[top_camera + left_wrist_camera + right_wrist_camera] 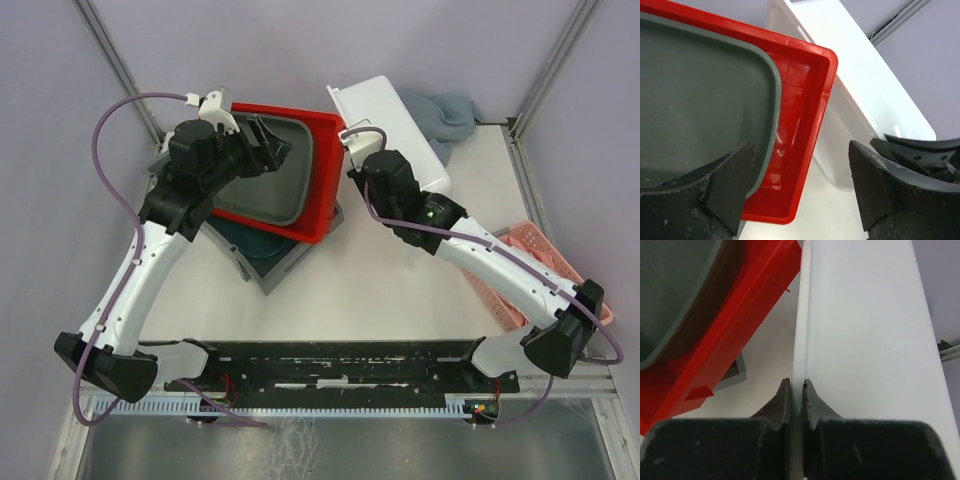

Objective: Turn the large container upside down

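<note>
Right gripper (796,386) is clamped tight on the thin rim of the white container (865,340), and that rim runs dead straight ahead from the fingertips. To the right of the jaws it's one broad white wall, tipped at a slant. To the left there's a wedge of bare table (765,365) before the red bin (740,315), and that wedge pinches nearly shut farther ahead; I can't tell whether the two edges touch. A grey bin corner (737,375) pokes out below the red wall, low and left of the tips. From above, the right arm reaches in from the near right corner, its forearm passing over the pink basket (540,250), wrist cocked towards the container's near long edge. A blue-grey cloth (450,110) lies beyond the container. The left gripper (800,170) hangs wide open, holding nothing. One finger (730,185) sits over the grey tray (700,100) nested in the red bin, the other over open table beside the white wall. The left arm climbs from its base and bends right above the bin.
</note>
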